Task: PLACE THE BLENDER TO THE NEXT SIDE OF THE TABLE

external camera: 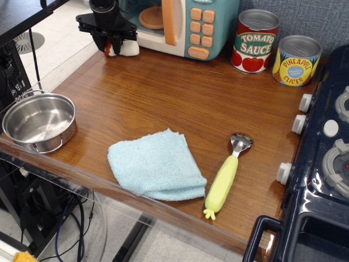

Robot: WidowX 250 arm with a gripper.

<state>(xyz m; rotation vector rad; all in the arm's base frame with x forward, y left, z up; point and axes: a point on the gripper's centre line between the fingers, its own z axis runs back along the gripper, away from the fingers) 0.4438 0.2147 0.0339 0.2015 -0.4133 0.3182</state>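
Note:
The blender is a small white and reddish-brown toy (126, 48) lying at the far left corner of the dark-brown wood-grain table (180, 103). Its cream-white end shows to the right of my fingers. Only a sliver of its reddish-brown part shows between them. My black gripper (110, 45) stands straight above it with its fingers closed around the reddish-brown end. The toy rests on or just above the tabletop, right in front of the teal toy microwave (185, 24).
A steel pot (39, 122) sits at the left front edge. A light-blue cloth (157, 164) and a yellow-green-handled scoop (226, 177) lie near the front. Tomato sauce (255, 41) and pineapple (296, 60) cans stand at the back right. A dark-blue toy stove (322, 164) borders the right.

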